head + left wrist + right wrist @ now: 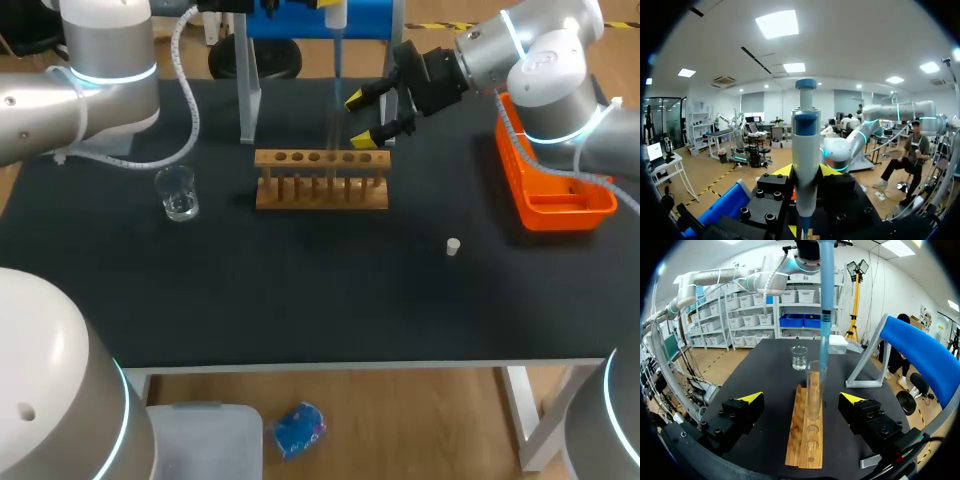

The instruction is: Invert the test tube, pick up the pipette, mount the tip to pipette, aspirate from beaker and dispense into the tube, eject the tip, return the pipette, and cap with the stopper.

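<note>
Beaker point(178, 193) stands at the left of the bench point(300, 300), well apart from the wooden rack point(322, 182). Our left pincer point(806, 172) is clenched on the pipette point(806, 135), which hangs upright over the rack. Its blue tip point(825, 315) comes down to the mouth of the test tube point(813, 390), which stands upright in a rack hole. We judge the step in hand to be dispensing into the tube. To do it well we hold the pipette vertical with the tip centred just inside the rim, and we press slowly so nothing splashes out. Our right pincer point(801, 397) is released, one finger on each side of the tube and neither touching it; closing gently would steady the glass. The white stopper point(453, 246) lies on the bench further right, near the orange basket point(560, 200), ready for capping later
</note>
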`<act>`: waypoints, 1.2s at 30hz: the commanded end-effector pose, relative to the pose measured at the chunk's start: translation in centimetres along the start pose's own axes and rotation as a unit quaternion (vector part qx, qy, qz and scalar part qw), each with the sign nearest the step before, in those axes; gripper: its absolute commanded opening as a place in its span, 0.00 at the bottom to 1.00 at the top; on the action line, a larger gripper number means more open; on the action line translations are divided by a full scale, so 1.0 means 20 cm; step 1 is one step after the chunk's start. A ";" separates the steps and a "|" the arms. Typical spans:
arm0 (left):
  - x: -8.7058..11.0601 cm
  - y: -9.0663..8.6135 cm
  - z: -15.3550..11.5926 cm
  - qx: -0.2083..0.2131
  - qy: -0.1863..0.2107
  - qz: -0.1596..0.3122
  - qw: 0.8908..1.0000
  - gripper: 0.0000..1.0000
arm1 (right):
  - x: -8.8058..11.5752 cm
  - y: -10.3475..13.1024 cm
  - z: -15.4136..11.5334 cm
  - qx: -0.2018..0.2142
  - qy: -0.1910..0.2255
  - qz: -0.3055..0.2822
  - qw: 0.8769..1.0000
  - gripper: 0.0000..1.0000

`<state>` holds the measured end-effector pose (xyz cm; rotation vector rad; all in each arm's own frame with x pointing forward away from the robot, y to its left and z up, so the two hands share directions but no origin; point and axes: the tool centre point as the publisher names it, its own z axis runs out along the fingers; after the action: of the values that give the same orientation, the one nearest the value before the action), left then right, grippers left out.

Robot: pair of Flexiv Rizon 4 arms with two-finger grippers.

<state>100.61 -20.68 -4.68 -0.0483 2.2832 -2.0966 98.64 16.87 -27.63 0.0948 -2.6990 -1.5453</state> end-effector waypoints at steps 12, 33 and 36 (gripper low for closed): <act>0.02 0.03 -0.04 -0.001 -0.014 -0.004 1.000 0.00 | 0.00 0.00 0.00 0.001 0.001 0.000 1.000 1.00; 0.00 0.08 -0.02 -0.010 -0.015 -0.013 1.000 0.00 | 0.00 0.00 0.00 0.001 0.001 0.000 1.000 1.00; -0.01 0.09 -0.01 -0.014 -0.017 -0.015 1.000 0.00 | 0.00 0.00 0.00 0.001 0.001 0.000 1.000 1.00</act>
<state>100.57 -20.01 -6.40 -0.1169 2.3070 -2.0605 98.64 16.87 -27.63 0.0948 -2.6990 -1.5453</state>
